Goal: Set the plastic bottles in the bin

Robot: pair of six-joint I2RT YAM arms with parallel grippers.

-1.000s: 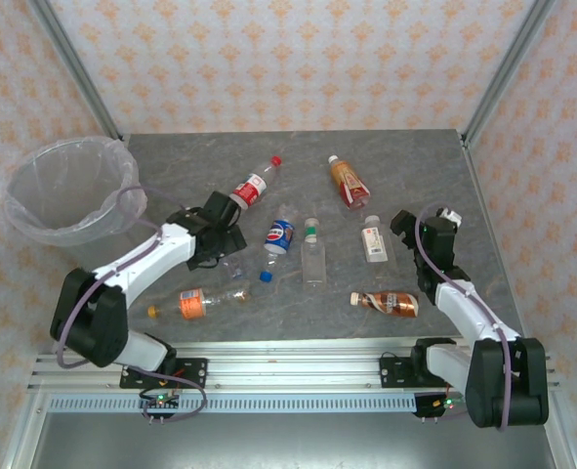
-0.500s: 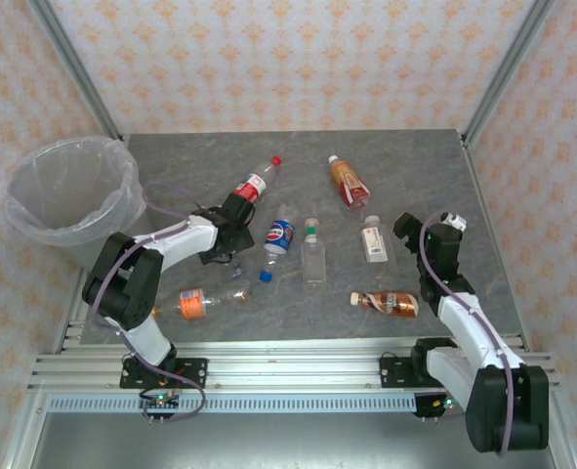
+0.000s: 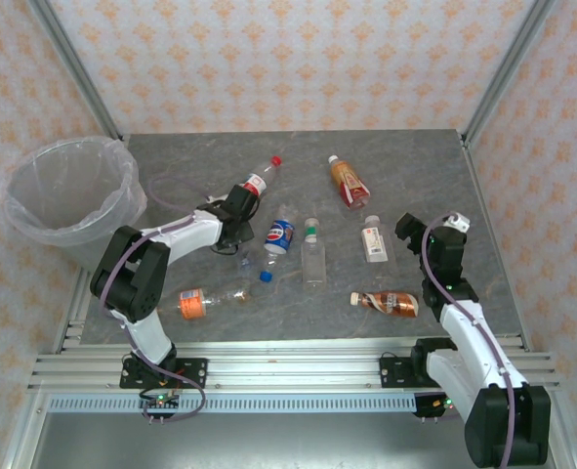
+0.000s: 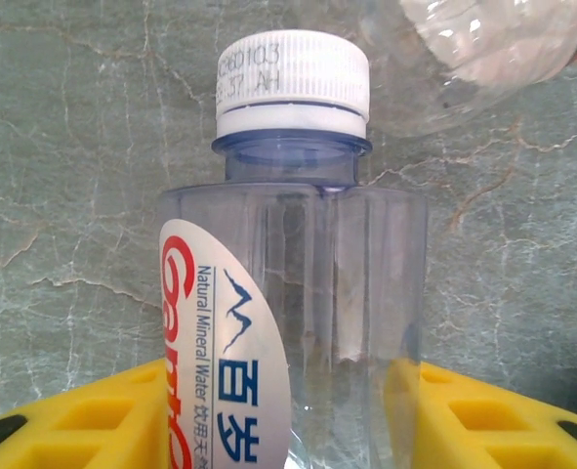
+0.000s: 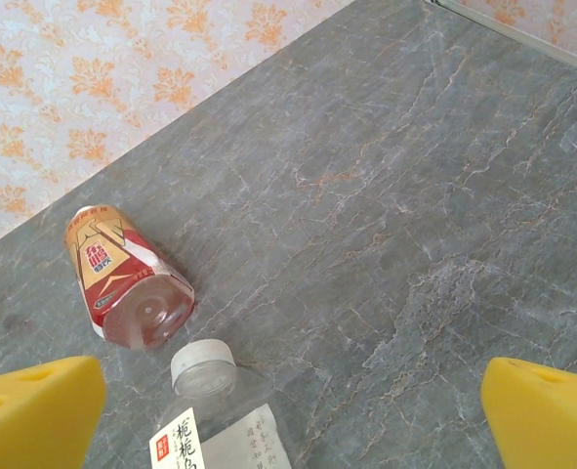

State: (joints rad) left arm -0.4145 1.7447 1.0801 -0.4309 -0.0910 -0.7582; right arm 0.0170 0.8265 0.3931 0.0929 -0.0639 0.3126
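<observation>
We see the left gripper [image 4: 286, 396] low over the table [image 3: 415, 156], its yellow pads [image 4: 83, 415] pressed against both sides of a white-capped water bottle [image 4: 298, 254]. That bottle's cap is just beside the base of the red-labelled bottle [image 3: 254, 186]. The bin [image 3: 44, 220] stands at the far left, well apart. Over on the right, the right gripper [image 5: 288, 415] hangs with its jaws wide to the right of the white-labelled bottle [image 5: 220, 420].
</observation>
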